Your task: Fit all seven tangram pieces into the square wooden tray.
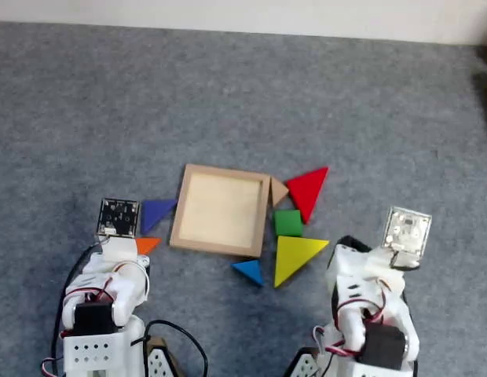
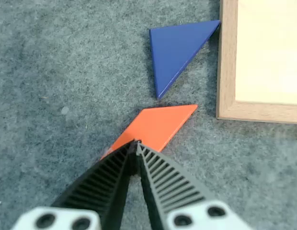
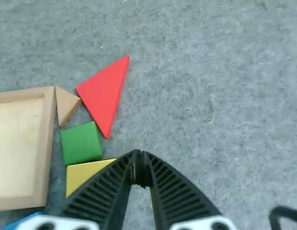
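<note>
The square wooden tray [image 1: 181, 212] lies in the middle of the grey carpet with nothing in it. Left of it are a dark blue triangle [image 1: 156, 210] and an orange parallelogram [image 1: 147, 245]. Right of it are a small tan triangle [image 1: 278, 191], a red triangle [image 1: 308, 190], a green square [image 1: 288, 223] and a yellow triangle [image 1: 294, 257], and in front of it, by its front right corner, is a light blue triangle [image 1: 249, 271]. My left gripper [image 2: 137, 143] is shut, its tip over the orange parallelogram [image 2: 155, 127], near the dark blue triangle [image 2: 179, 47]. My right gripper [image 3: 137, 155] is shut, beside the yellow triangle [image 3: 86, 173] and green square [image 3: 80, 143].
Both arms sit at the near edge of the carpet, the left arm [image 1: 102, 298] and the right arm [image 1: 369, 306]. A pale strip of floor [image 1: 243, 14] runs beyond the carpet's far edge. Open carpet spreads behind the tray.
</note>
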